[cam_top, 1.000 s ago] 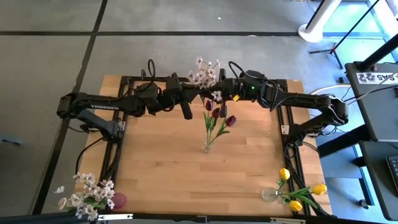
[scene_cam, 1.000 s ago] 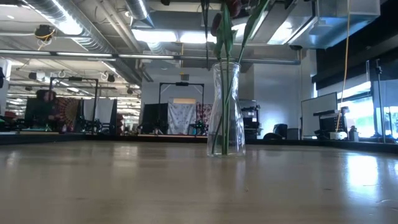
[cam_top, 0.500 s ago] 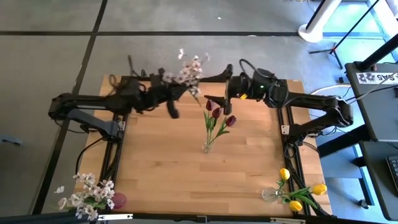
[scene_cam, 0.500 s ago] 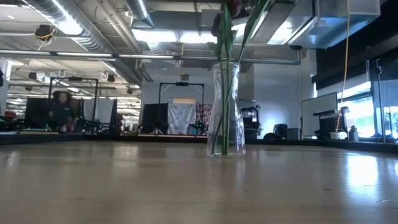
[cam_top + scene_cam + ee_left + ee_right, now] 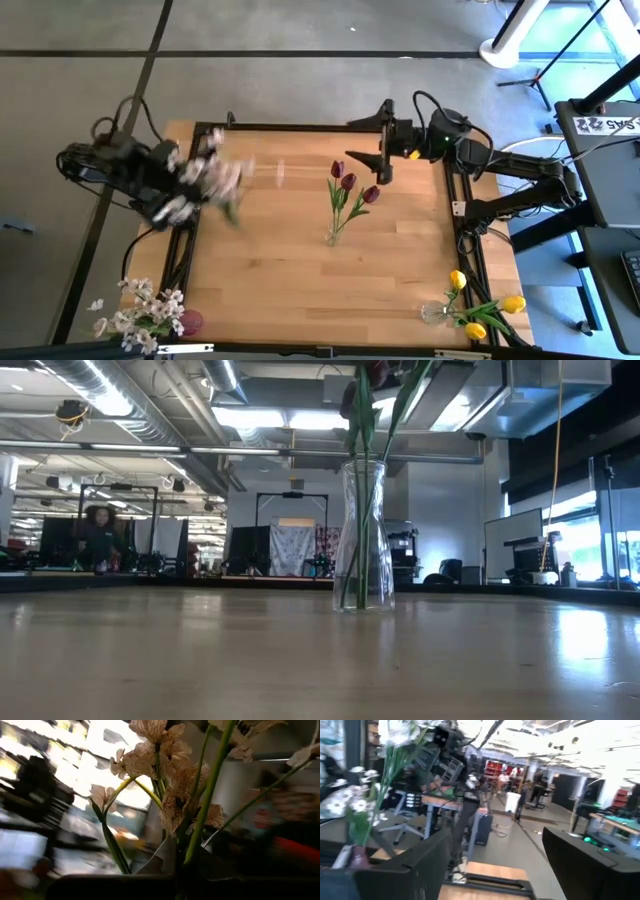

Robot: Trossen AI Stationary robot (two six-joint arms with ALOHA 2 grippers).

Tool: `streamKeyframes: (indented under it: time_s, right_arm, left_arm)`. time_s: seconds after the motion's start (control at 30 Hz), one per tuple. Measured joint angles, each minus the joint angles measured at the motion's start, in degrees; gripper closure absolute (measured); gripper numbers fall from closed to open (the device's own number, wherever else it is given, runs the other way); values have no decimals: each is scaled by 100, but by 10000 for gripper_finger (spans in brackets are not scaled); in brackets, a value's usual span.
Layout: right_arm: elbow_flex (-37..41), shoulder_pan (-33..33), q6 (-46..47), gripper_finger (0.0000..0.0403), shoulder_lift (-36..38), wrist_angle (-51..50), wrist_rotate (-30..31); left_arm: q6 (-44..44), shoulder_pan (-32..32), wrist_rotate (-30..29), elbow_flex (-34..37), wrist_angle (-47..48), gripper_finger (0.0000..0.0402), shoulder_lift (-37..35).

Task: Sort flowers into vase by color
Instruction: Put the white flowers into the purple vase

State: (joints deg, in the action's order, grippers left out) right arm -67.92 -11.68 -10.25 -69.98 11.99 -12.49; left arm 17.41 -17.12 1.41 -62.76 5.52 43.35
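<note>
white-pink blossom spray (image 5: pixel 205 180) — light, floppy, grip the stem | left pincer (image 5: pixel 170 195) clamped on it, well left of the red-tulip vase (image 5: pixel 331 236) | right pincer (image 5: pixel 381 140) wide, empty, just beyond vase

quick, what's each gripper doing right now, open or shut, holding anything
Left gripper: shut on the white-pink blossom spray, at the table's left edge.
Right gripper: open, holding nothing, near the table's far edge.
</note>
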Motion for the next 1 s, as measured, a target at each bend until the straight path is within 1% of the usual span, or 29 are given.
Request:
streamKeyframes:
  time_s: [0.03, 0.1, 0.2, 0.3, 0.43, 0.6, 0.7, 0.8, 0.9, 1.0]
  right_arm:
    - [1, 64, 1, 94, 13, -46, 0]
    - [2, 241, 7, 98, 31, -47, -1]
    - [2, 561, 12, 100, 36, -50, 130]
    - [2, 907, 12, 100, 34, -154, 368]
    - [2, 1422, 90, 100, 29, -409, 933]
    - [4, 1978, 237, 100, 30, -619, 1878]
    - [4, 2204, 417, 100, 29, -612, 2522]
    - [4, 2364, 674, 100, 29, -603, 3146]
    - [4, 2464, 962, 100, 29, -592, 3682]
    - [4, 2536, 1189, 100, 29, -608, 4019]
  left_arm:
    - [320, -160, 254, 0, 144, 397, -61]
    - [839, -501, 372, 0, 308, 397, -88]
    - [1328, -1042, -96, 0, 508, 397, 27]
    - [1806, -1499, -545, 0, 981, 396, 288]
    - [2371, -2163, -947, 11, 1427, 396, 751]
    - [2277, -3141, -1460, 13, 1478, 397, 915]
    - [1890, -3743, -1856, 13, 1527, 398, 901]
    - [1479, -4260, -1973, 14, 1575, 399, 779]
    - [1149, -4606, -1940, 273, 1443, 399, 675]
    - [1083, -4702, -1540, 710, 967, 400, 601]
